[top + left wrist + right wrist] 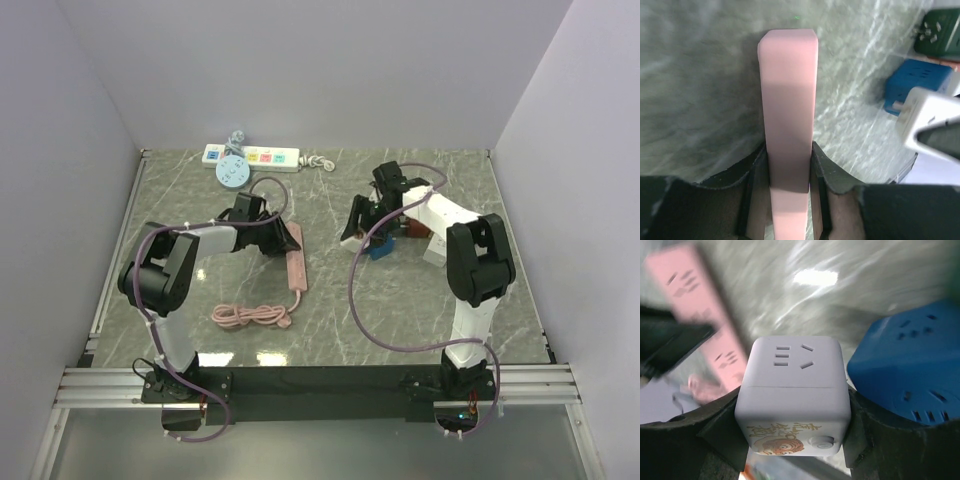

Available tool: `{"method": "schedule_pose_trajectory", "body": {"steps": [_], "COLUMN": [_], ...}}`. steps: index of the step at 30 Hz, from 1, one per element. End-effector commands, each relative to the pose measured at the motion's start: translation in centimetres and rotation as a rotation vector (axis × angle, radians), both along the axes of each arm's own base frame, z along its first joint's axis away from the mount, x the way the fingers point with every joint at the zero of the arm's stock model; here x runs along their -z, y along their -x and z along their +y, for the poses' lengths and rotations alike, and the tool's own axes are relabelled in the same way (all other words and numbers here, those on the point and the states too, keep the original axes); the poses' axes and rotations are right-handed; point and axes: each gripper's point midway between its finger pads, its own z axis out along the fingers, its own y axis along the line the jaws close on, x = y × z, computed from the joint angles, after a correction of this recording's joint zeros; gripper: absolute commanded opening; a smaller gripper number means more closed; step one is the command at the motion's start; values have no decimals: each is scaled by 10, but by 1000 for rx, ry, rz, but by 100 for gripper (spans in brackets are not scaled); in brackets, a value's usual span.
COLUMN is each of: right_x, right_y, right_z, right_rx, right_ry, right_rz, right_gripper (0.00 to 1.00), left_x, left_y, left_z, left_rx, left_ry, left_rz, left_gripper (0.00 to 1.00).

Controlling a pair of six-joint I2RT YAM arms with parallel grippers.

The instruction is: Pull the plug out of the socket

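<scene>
The long white power strip [252, 155] with pastel panels lies at the back left, its bundled white cord [318, 161] at its right end. A round pale-blue socket block with its own cord lies against the front edge of its left part; neither gripper is near it. My left gripper [285, 238] is shut on the far end of a pink power strip [296, 272], which fills the left wrist view [789, 100] between my fingers [827, 170]. My right gripper [358, 228] is shut on a white cube adapter [792, 390], held off the table.
A blue cube adapter [380, 250] lies just right of the white cube [910, 370]. A green cube adapter [940, 30] lies beyond it. The pink strip's coiled cord [250, 315] lies near the front left. Grey walls enclose the marble table [440, 300].
</scene>
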Motion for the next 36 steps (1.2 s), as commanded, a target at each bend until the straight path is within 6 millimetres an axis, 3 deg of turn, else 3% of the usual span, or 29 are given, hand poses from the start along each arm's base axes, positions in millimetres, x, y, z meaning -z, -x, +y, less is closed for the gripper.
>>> {"method": "schedule_pose_trajectory", "body": {"steps": [1, 4, 5, 6, 7, 8, 9, 12, 14, 16, 17, 18, 19, 20, 24, 25, 30, 31, 32, 33, 36], "right_x": [-10, 2, 5, 8, 12, 14, 15, 13, 10, 7, 6, 4, -1, -2, -7, -9, -22, -29, -33, -39, -45], "right_y": [-46, -54, -54, -54, -54, -53, -51, -45, -41, -37, -36, -36, -34, -33, -30, -29, -31, -34, -36, -38, -41], "right_z": [-40, -45, -47, -48, -53, -56, -59, -70, -72, -74, -74, -72, -71, -71, -69, -68, -66, -66, -66, -65, -63], "right_rx": [195, 195, 198, 202, 216, 226, 235, 265, 273, 283, 282, 279, 275, 270, 253, 254, 245, 241, 236, 229, 212], "right_ry": [98, 143, 154, 165, 194, 210, 225, 263, 270, 270, 265, 253, 244, 238, 226, 218, 208, 203, 200, 198, 188], "right_rz": [-150, -142, -131, -123, -115, -113, -113, -119, -124, -125, -127, -130, -141, -143, -140, -146, -168, -190, -200, -213, -222], "right_gripper": [0, 0, 1, 6, 25, 33, 49, 74, 79, 86, 87, 88, 88, 88, 90, 90, 91, 92, 93, 94, 95], "left_x": [-30, -39, -50, -55, -60, -71, -79, -110, -129, -134, -150, -155, -156, -173, -187, -177, -151, -154, -141, -126, -112], "left_y": [-34, -54, -70, -78, -87, -101, -108, -136, -154, -166, -177, -180, -188, -196, -208, -208, -214, -215, -210, -209, -211], "left_z": [17, 29, 38, 43, 48, 61, 66, 93, 115, 131, 143, 140, 155, 162, 191, 207, 239, 244, 254, 258, 267], "left_rx": [-62, -98, -129, -145, -168, -223, -246, -375, -472, -553, -603, -607, -642, -664, -820, -899, -1084, -1101, -1166, -1194, -1218], "left_ry": [-14, -11, -4, 4, 13, 37, 58, 133, 199, 239, 316, 361, 392, 451, 531, 532, 543, 583, 626, 646, 703], "left_rz": [-82, -105, -130, -138, -148, -162, -175, -260, -309, -325, -367, -378, -395, -432, -486, -489, -448, -483, -455, -436, -413], "left_gripper": [0, 0, 0, 0, 0, 0, 0, 0, 0, 0, 0, 1, 0, 1, 0, 1, 1, 0, 1, 1, 0]}}
